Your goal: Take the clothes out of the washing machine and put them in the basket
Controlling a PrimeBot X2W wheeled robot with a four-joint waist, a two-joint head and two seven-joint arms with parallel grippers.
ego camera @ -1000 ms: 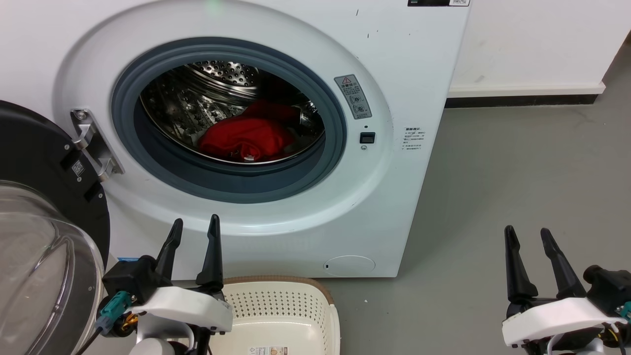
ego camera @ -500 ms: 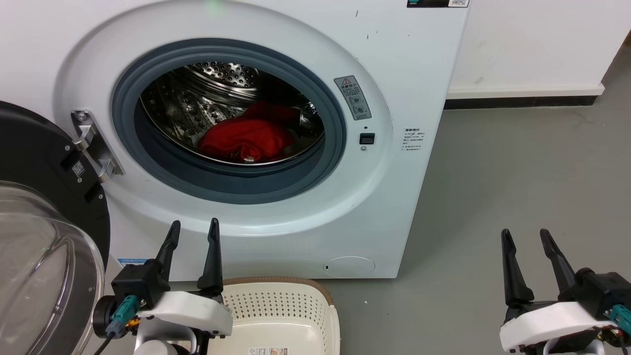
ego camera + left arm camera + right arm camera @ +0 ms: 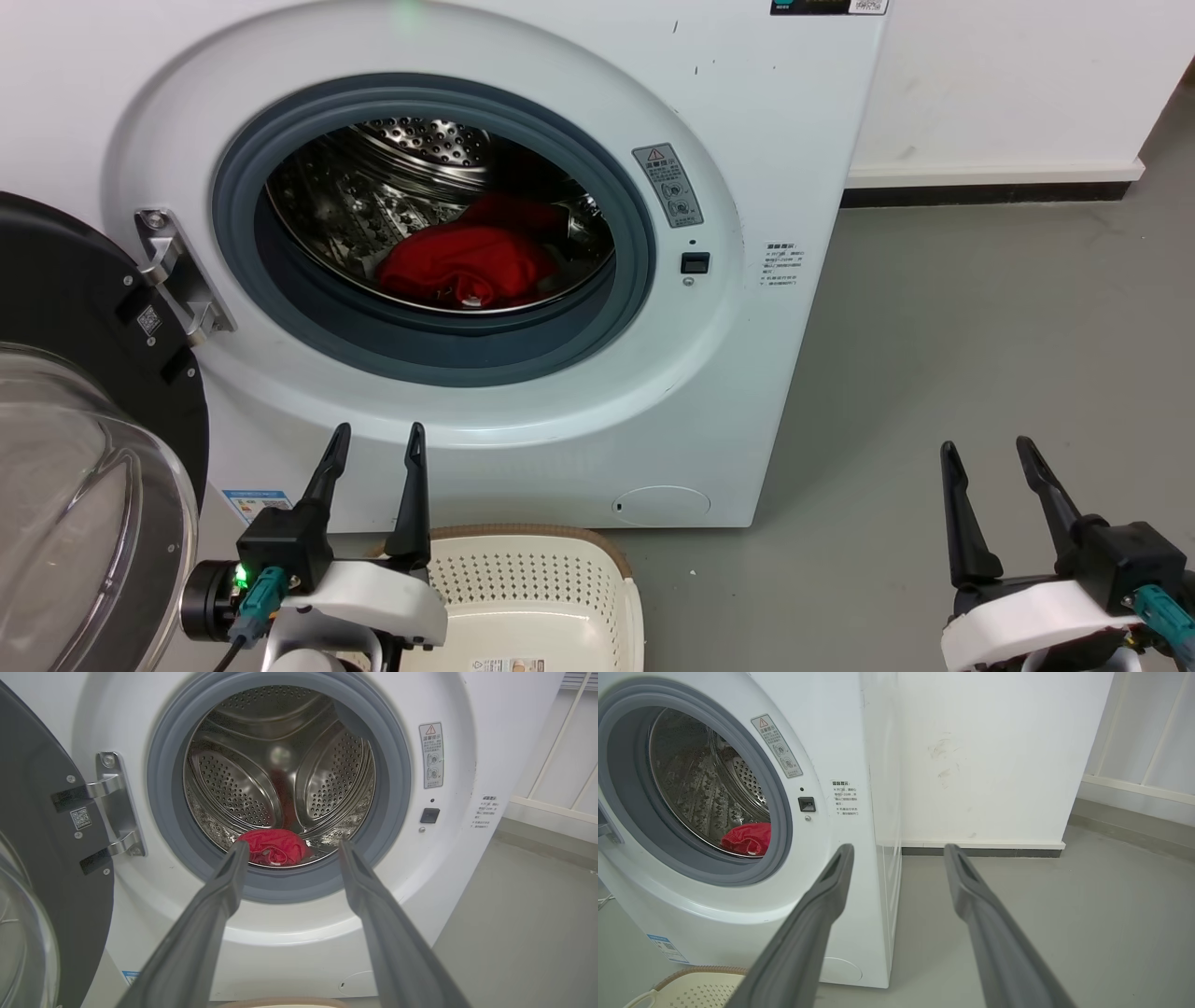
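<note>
Reaching in comes next: our left gripper (image 3: 379, 427), lower left, and right gripper (image 3: 987, 444), lower right, are both spread and empty. Clothes (image 3: 462, 261) sit mid-frame in the washing machine (image 3: 747, 140) drum, possibly two pieces. We'd enter centred, clear the grey seal, pinch deep. Basket (image 3: 523, 530) bottom centre.

Red clothes (image 3: 464, 264) lie in a white washing machine (image 3: 766, 140) (its steel drum (image 3: 411, 140) perforated), beside a cream, perforated, brown-rimmed basket (image 3: 523, 579).

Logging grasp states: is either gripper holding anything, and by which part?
Nothing is held. The left gripper and right gripper are both open; the clothes lie in the washing machine.
</note>
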